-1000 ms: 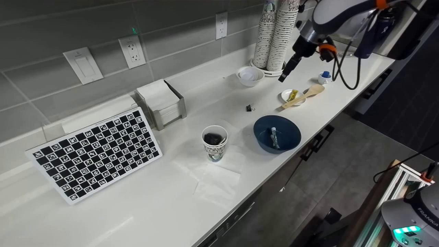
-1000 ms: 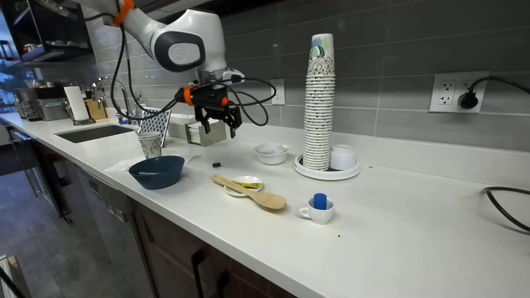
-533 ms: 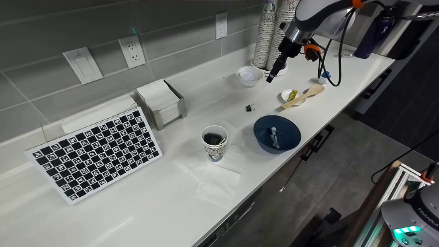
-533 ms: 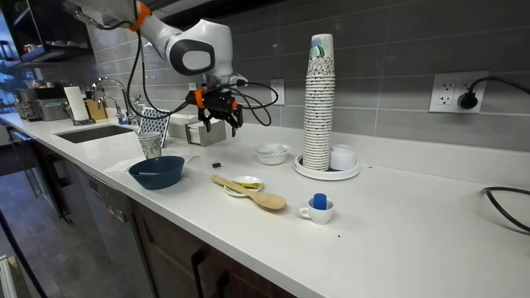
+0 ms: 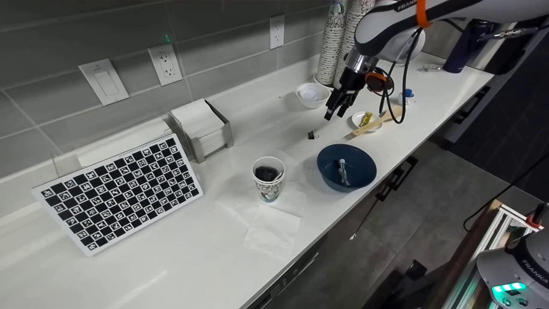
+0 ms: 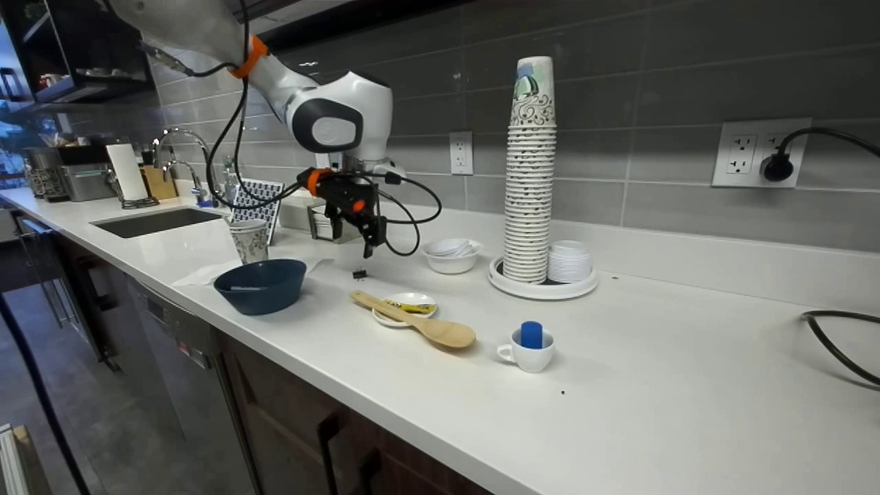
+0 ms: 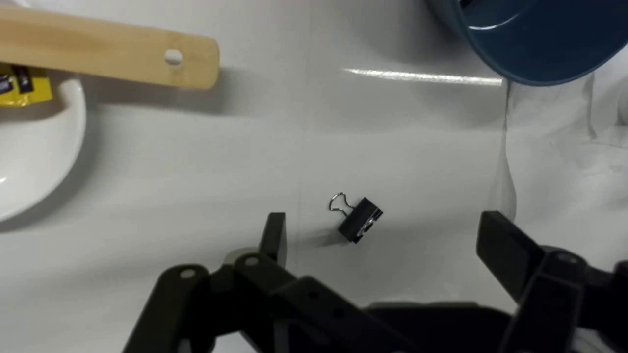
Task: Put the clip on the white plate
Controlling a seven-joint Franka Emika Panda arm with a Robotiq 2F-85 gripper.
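Pincer [image 7: 384, 234] is spread wide, nothing held, and from here the clip [image 7: 360, 220] sits lower on the tabletop [image 7: 221, 162], between the jaws in wrist view but body's long axis slanted to their closing line, so probably rotate before descending.

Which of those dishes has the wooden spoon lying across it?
The small white plate, the one with the yellow packet. The wooden spoon crosses it; the blue bowl and the white bowl by the stacked cups stand apart from the spoon.
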